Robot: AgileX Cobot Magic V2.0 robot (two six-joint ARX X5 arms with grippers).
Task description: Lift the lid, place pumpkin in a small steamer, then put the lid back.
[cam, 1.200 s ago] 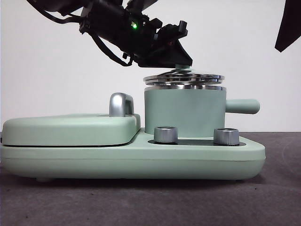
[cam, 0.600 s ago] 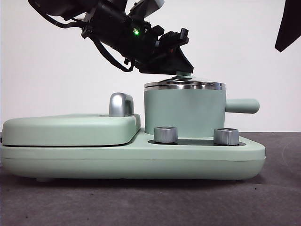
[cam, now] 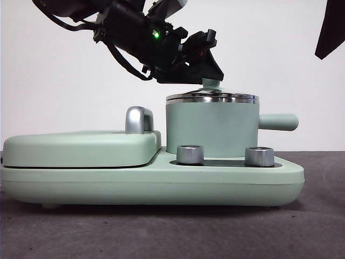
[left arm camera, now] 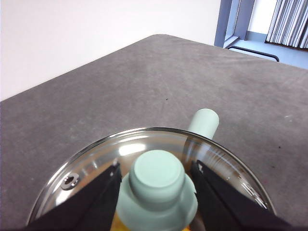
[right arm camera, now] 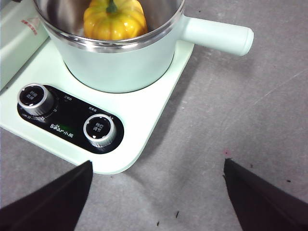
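Note:
The lid [cam: 211, 97] lies flat on the small steamer [cam: 210, 129], rim on rim. My left gripper [cam: 207, 75] reaches down from the upper left onto the lid's mint-green knob [cam: 211, 84]. In the left wrist view, the left gripper [left arm camera: 156, 192] has its jaws spread on both sides of the knob [left arm camera: 158, 171], above the clear glass [left arm camera: 144, 144]. The pumpkin [right arm camera: 114, 21] sits inside the small steamer [right arm camera: 120, 62]. My right gripper [right arm camera: 156, 192] hangs open above the table in front of the appliance and shows as a black tip [cam: 330, 27] at the top right.
The steamer stands on a wide mint-green base [cam: 161, 181] with two silver knobs [cam: 190, 154] [cam: 259, 156]. A flat rectangular cover [cam: 81, 145] with a steel handle [cam: 138, 120] lies to the left. The pot's side handle [cam: 277, 121] sticks out to the right.
One second ago the lid hung tilted just above the pot's rim. It came down flat onto the rim, and my left gripper has hardly moved in the last half second.

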